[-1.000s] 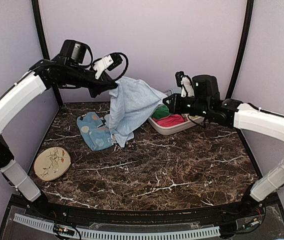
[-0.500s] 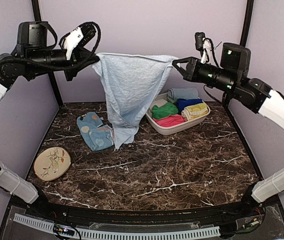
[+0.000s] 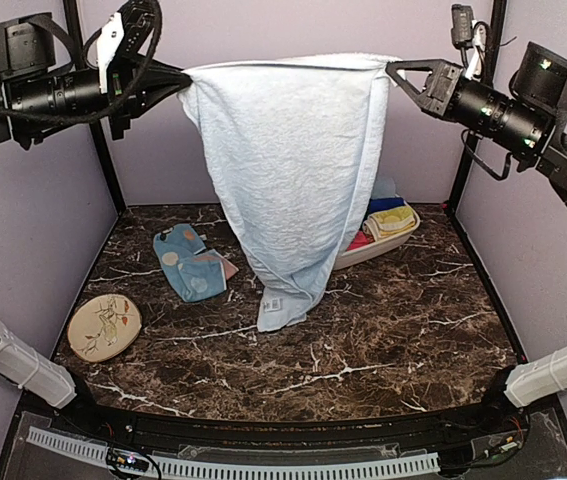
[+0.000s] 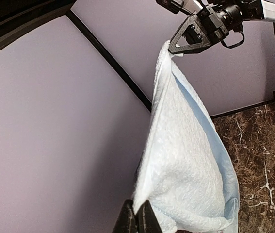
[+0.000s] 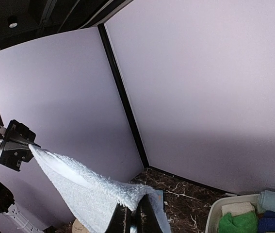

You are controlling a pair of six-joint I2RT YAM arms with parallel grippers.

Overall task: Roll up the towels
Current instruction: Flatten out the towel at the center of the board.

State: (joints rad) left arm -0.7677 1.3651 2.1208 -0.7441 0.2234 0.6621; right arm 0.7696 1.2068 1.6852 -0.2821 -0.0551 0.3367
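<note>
A plain pale blue towel (image 3: 288, 170) hangs high in the air, stretched by its two upper corners. My left gripper (image 3: 185, 80) is shut on its left corner and my right gripper (image 3: 393, 68) is shut on its right corner. The towel's lower tip (image 3: 275, 318) droops to just above the marble table. The left wrist view has the towel (image 4: 183, 160) pinched at my left gripper (image 4: 137, 218), with the right gripper (image 4: 176, 47) at the far end. In the right wrist view the towel (image 5: 86, 187) runs from my right gripper (image 5: 133, 216). A spotted blue towel (image 3: 188, 262) lies crumpled on the table's left.
A white bin (image 3: 403, 235) with rolled towels stands at the back right, mostly behind the hanging cloth; its green and blue rolls (image 5: 253, 221) show in the right wrist view. A round beige plate (image 3: 104, 327) with a drawing lies at the front left.
Both arms have risen and spread apart, lifting the pale blue towel from a bunched drape into a sheet taut along its top edge but still gathered below. It now covers most of the bin.
</note>
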